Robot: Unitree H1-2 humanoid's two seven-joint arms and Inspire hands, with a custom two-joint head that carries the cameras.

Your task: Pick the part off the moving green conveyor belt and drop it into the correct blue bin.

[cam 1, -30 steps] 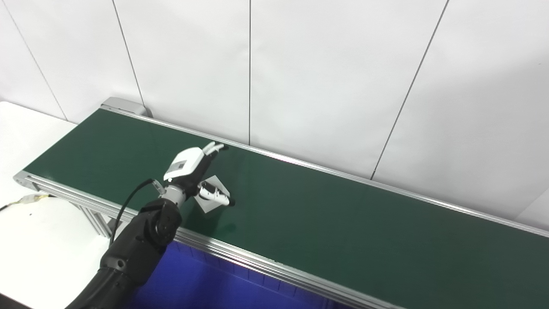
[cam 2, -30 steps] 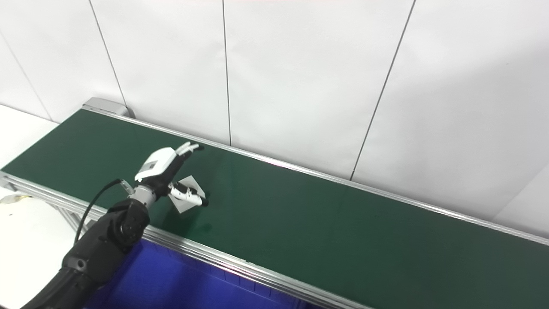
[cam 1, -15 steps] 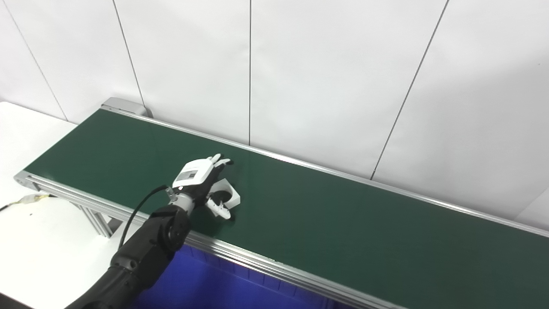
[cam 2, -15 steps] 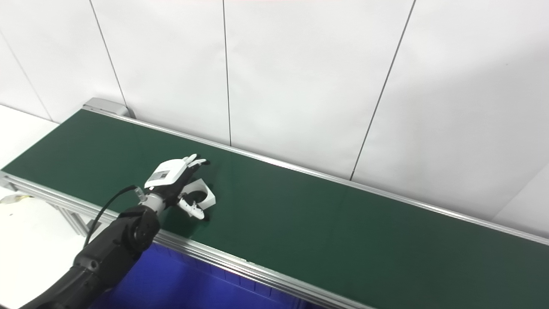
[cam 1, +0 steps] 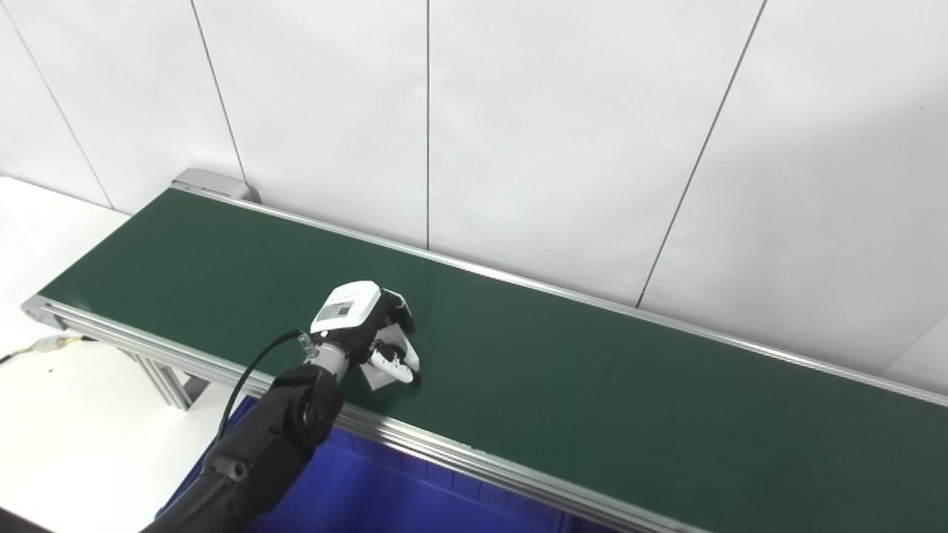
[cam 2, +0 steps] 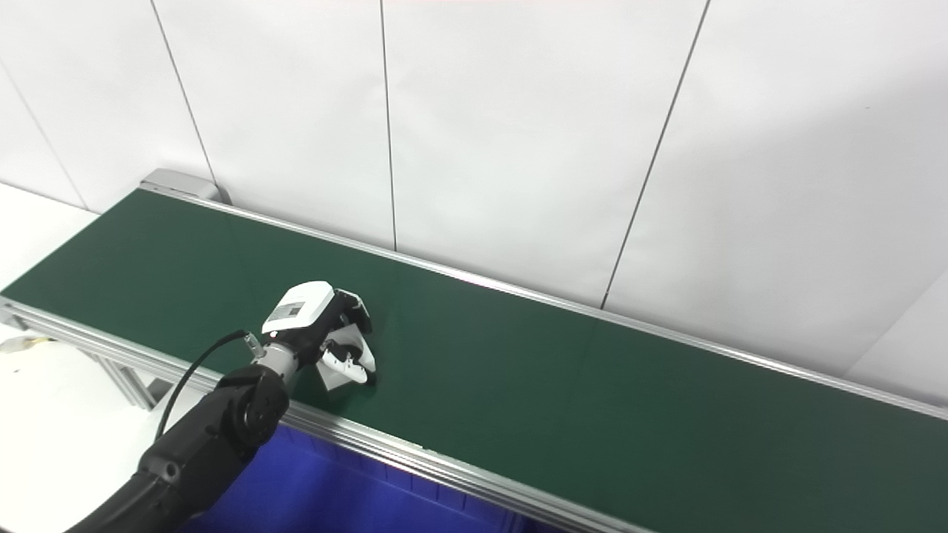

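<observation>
A white block-shaped part (cam 1: 384,372) lies on the green conveyor belt (cam 1: 563,377) near its front rail. My left hand (cam 1: 363,326) is over it with fingers curled round it and the thumb against its right side; the same hand shows in the right eye view (cam 2: 320,324) shut on the part (cam 2: 339,374). The hand hides most of the part. The part looks to be touching the belt. A blue bin (cam 1: 385,496) sits below the belt's front rail. My right hand is not in view.
The belt's aluminium front rail (cam 1: 474,459) runs between the hand and the bin. A white table (cam 1: 67,422) with a cable lies at the left. A white panelled wall (cam 1: 555,126) stands behind the belt.
My left hand has moved right and toward the front rail, and its fingers have curled from spread open to closed round the white part. The view shifted slightly.
</observation>
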